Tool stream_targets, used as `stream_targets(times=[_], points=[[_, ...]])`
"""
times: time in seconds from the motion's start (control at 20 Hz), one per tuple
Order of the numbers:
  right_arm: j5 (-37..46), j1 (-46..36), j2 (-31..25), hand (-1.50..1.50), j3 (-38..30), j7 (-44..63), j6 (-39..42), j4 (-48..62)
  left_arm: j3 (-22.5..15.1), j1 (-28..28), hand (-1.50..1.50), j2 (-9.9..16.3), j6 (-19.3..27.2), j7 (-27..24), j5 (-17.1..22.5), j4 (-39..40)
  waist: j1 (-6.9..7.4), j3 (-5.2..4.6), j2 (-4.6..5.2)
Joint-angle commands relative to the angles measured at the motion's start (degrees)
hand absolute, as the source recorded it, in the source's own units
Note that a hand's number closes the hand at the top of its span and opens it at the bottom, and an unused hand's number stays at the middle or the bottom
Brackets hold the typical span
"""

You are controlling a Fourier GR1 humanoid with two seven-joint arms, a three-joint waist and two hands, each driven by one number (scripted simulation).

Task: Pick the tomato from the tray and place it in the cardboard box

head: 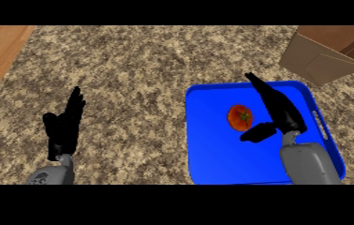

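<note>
Speckled stone counter (152,69) is spreading under us — our right hand (280,109) is hovering open beside the tomato (240,117), ungrasped on the blue tray (221,163). Pickup and cardboard box (319,55) placement are remaining — left hand (66,125) is resting open.

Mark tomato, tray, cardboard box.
tomato (240,117), head view, middle of its red top.
tray (207,139), head view, bare blue floor.
cardboard box (313,62), head view, front wall.

A kitchen: speckled granite counter (152,60) with wooden edging (12,43).
</note>
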Motion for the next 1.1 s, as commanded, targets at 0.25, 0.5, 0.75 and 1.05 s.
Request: stream_targets(times=[0.25, 0.5, 0.75, 1.05], points=[[3.13, 2.37, 0.9, 1.5, 2.01, -10.55, -7.83, 2.0, -0.8, 1.51, 0.0, -1.19, 0.08, 1.52, -0.58, -3.39, 0.03, 0.01, -0.06], [4.85, 1.3, 1.14, 1.5, 0.82, -11.17, -11.24, 2.47, -1.17, 2.02, 0.0, -1.84, 0.91, 1.82, -1.78, -3.1, -0.06, -0.01, -0.06], [5.44, -2.95, 2.08, 1.5, 0.14, -10.3, -11.12, 3.78, -0.77, 1.54, 0.0, -2.04, 0.96, 2.75, -1.74, -4.64, 0.02, -0.01, -0.04], [21.99, -3.95, 3.72, 1.5, 8.93, 14.88, -2.95, 8.12, -1.55, -1.53, 0.0, -2.87, 1.5, 2.34, -2.5, -1.45, 0.6, -0.13, -0.09]])
